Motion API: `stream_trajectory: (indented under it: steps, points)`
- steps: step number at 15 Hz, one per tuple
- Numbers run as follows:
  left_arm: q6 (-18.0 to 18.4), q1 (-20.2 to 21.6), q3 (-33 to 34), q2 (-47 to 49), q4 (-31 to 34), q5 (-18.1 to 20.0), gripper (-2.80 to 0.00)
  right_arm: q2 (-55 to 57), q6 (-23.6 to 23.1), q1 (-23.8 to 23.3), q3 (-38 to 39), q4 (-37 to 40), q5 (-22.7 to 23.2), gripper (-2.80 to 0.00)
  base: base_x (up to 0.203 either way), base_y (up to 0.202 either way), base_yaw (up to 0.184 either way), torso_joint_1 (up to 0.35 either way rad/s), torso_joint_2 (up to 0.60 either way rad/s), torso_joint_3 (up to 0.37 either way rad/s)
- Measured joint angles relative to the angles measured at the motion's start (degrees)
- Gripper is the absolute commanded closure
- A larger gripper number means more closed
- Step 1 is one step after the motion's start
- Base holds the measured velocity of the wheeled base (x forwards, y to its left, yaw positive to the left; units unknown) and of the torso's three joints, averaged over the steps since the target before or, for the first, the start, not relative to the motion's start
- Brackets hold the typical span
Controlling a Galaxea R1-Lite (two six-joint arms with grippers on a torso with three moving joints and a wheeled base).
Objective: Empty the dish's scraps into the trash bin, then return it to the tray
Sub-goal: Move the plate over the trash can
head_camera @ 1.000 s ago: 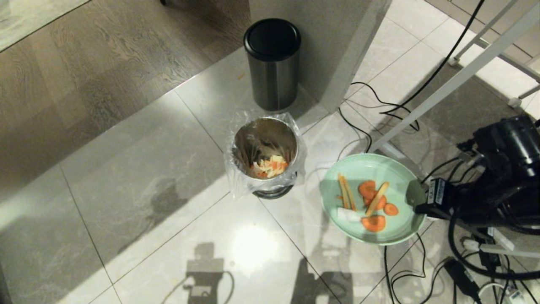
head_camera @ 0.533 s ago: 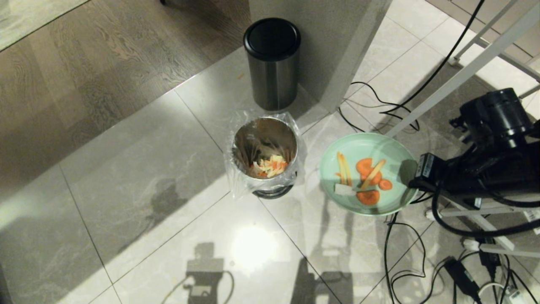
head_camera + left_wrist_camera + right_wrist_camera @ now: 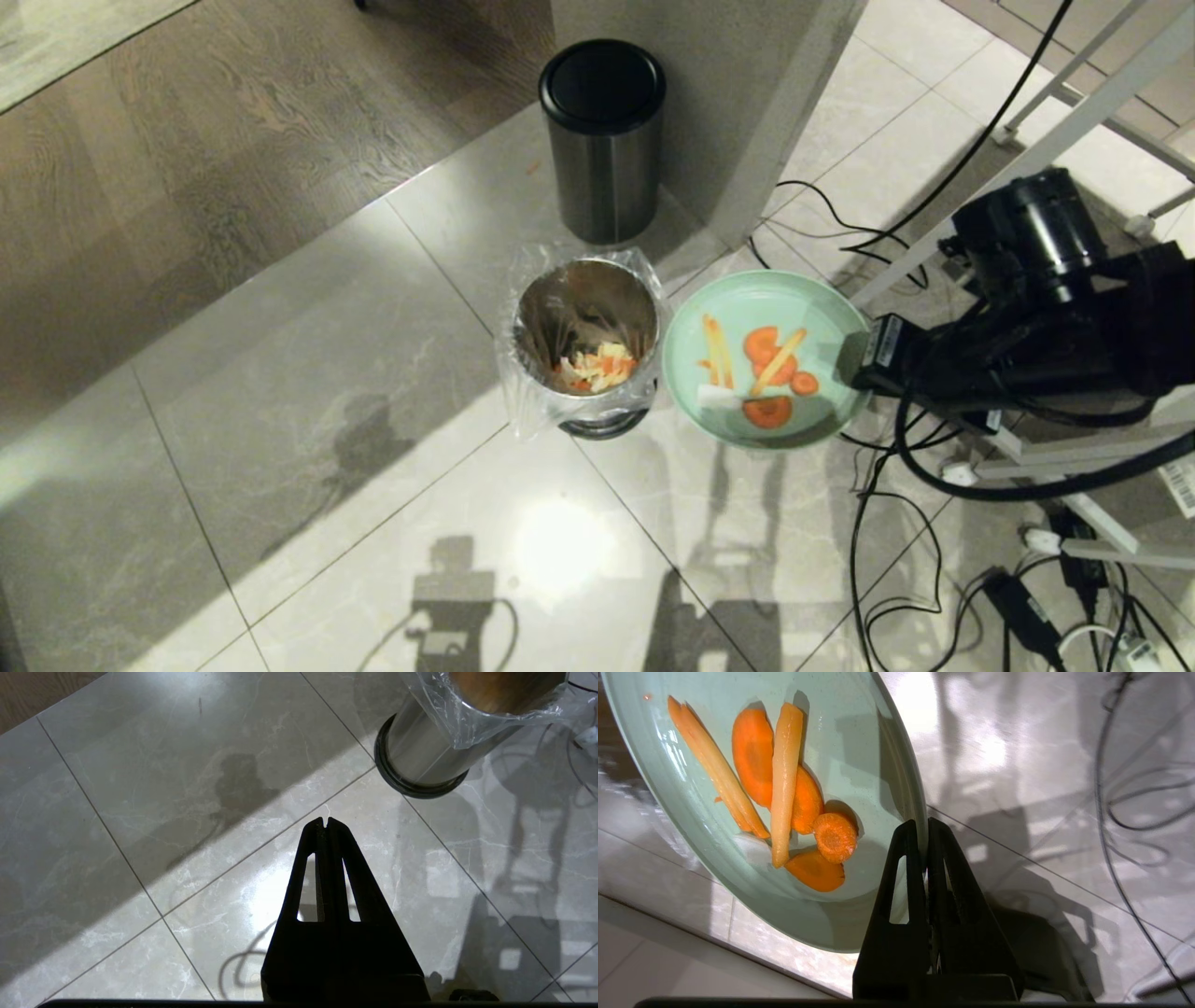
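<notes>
1. Beyond the right gripper (image 3: 924,826), whose two fingers are pinched on the rim, the dish (image 3: 761,308) hangs out over the floor, its far edge just beside the trash bin (image 3: 585,308).
2. Step in hand, as I judge: carrying the dish to the open bin, tipping not yet begun. Next call: bring the dish over the mouth, then roll the wrist so the far edge dips.
3. Dish: mint-green, shallow, near level. The scraps (image 3: 784,788), carrot slices and pale sticks, lie loose mid-plate.
4. Left gripper (image 3: 325,823) pressed together, empty, parked above the tiles.
</notes>
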State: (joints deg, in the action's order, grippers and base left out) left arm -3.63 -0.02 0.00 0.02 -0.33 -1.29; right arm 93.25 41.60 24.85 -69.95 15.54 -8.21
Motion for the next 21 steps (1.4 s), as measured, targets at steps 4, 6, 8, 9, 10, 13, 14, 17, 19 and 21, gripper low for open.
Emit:
stream_trajectory:
  steps: [4, 6, 8, 9, 10, 13, 14, 17, 19, 21]
  points:
    - [0.0, 0.0, 0.0, 0.0, 0.0, 0.0, 0.00, 3.2, 1.9, 4.5, -6.3, 0.3, -5.4, 0.00, 0.000, 0.000, 0.000, 0.000, 0.00, 0.000]
    - [0.0, 0.0, 0.0, 0.0, 0.0, 0.0, 0.00, 4.8, 1.9, 5.7, -9.8, 0.7, -8.2, 0.00, 0.000, 0.000, 0.000, 0.000, 0.00, 0.000]
    - [0.0, 0.0, 0.0, 0.0, 0.0, 0.0, 0.00, 6.2, 1.0, 6.6, -13.0, 0.9, -11.0, 0.00, 0.000, 0.000, 0.000, 0.000, 0.00, 0.000]
    - [0.0, 0.0, 0.0, 0.0, 0.0, 0.0, 0.00, 7.0, -0.2, 7.1, -14.3, 1.0, -12.8, 0.00, 0.000, 0.000, 0.000, 0.000, 0.00, 0.000]
    - [0.0, 0.0, 0.0, 0.0, 0.0, 0.0, 0.00, 7.7, -1.5, 7.6, -15.6, 1.0, -14.4, 0.00, 0.000, 0.000, 0.000, 0.000, 0.00, 0.000]
    - [0.0, 0.0, 0.0, 0.0, 0.0, 0.0, 0.00, 9.6, -4.0, 8.5, -19.9, 0.9, -16.0, 0.00, 0.000, 0.000, 0.000, 0.000, 0.00, 0.000]
    - [0.0, 0.0, 0.0, 0.0, 0.0, 0.0, 0.00, 10.2, -4.8, 8.6, -21.7, 0.9, -16.6, 0.00, 0.000, 0.000, 0.000, 0.000, 0.00, 0.000]
    - [0.0, 0.0, 0.0, 0.0, 0.0, 0.0, 0.00, 11.9, -9.8, 9.0, -25.6, 0.4, -18.4, 0.00, 0.000, 0.000, 0.000, 0.000, 0.00, 0.000]
    - [0.0, 0.0, 0.0, 0.0, 0.0, 0.0, 0.00, 12.8, -12.6, 9.2, -27.8, 0.0, -18.8, 0.00, 0.000, 0.000, 0.000, 0.000, 0.00, 0.000]
    - [0.0, 0.0, 0.0, 0.0, 0.0, 0.0, 0.00, 13.7, -16.2, 9.5, -29.5, -0.3, -20.3, 0.00, 0.000, 0.000, 0.000, 0.000, 0.00, 0.000]
